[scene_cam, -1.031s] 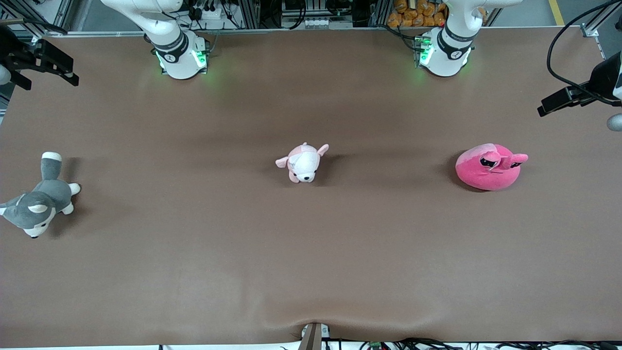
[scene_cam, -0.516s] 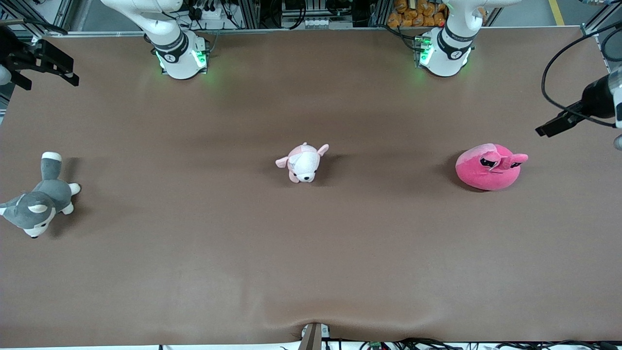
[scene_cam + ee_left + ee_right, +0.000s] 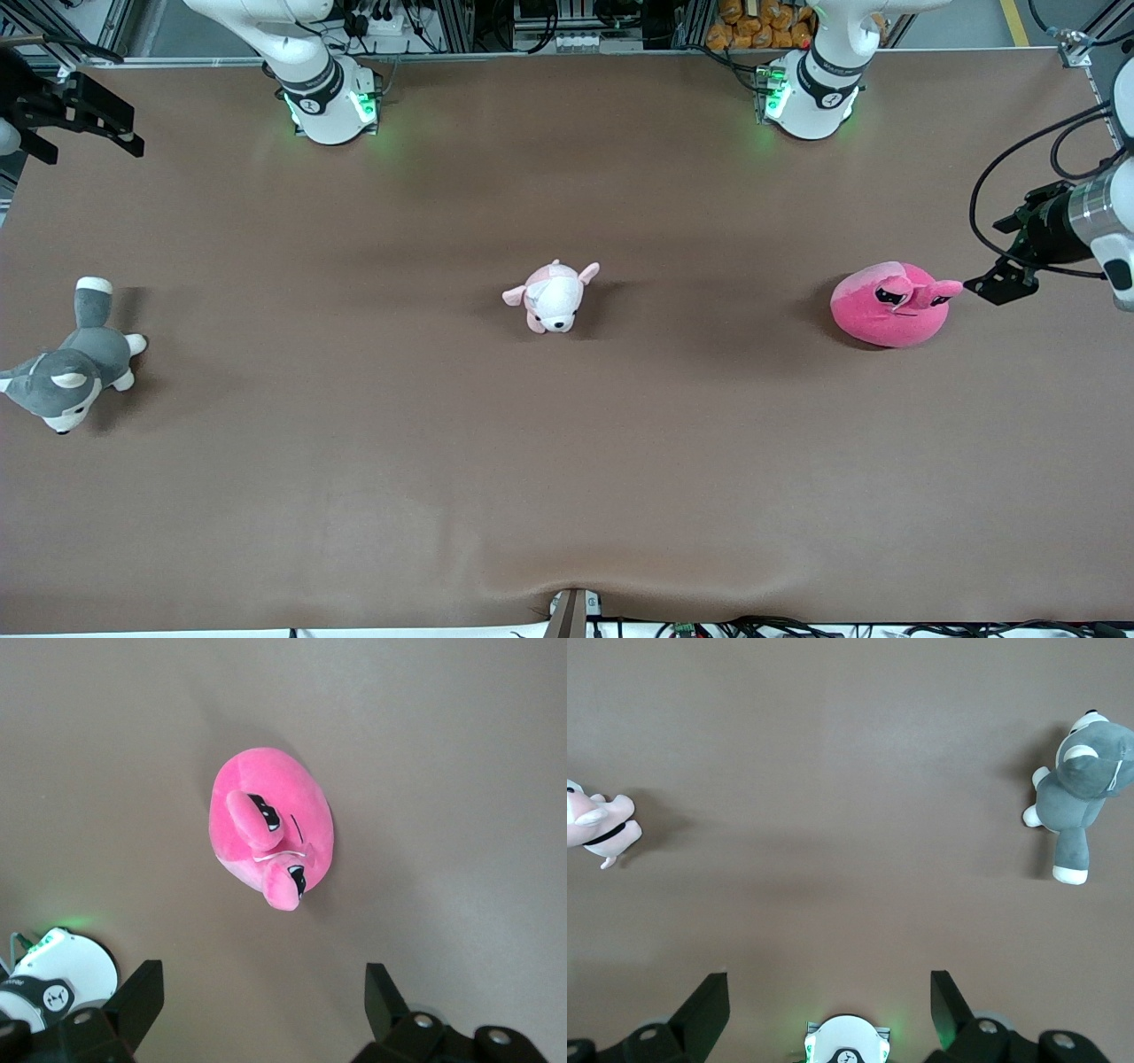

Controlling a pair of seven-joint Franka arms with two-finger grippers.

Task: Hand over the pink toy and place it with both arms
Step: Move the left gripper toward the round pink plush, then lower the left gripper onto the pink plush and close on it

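The pink toy [image 3: 890, 306], a round hot-pink plush with dark slanted eyes, lies on the brown table toward the left arm's end. My left gripper [image 3: 997, 261] hangs open in the air high over the table, to the side of the toy, touching nothing. In the left wrist view the pink toy [image 3: 270, 837] sits ahead of the open left gripper [image 3: 263, 983], apart from both fingers. My right gripper [image 3: 93, 142] waits open and high over the right arm's end of the table. The right wrist view shows the open right gripper [image 3: 830, 988] with bare table between its fingers.
A pale pink-and-white puppy plush [image 3: 554, 297] lies mid-table. A grey-and-white husky plush [image 3: 66, 377] lies at the right arm's end. The arm bases [image 3: 328, 97] [image 3: 811, 93] stand along the table edge farthest from the front camera.
My left gripper has swung down and inward from the table's end toward the pink toy. The right arm and all the plush toys have stayed put.
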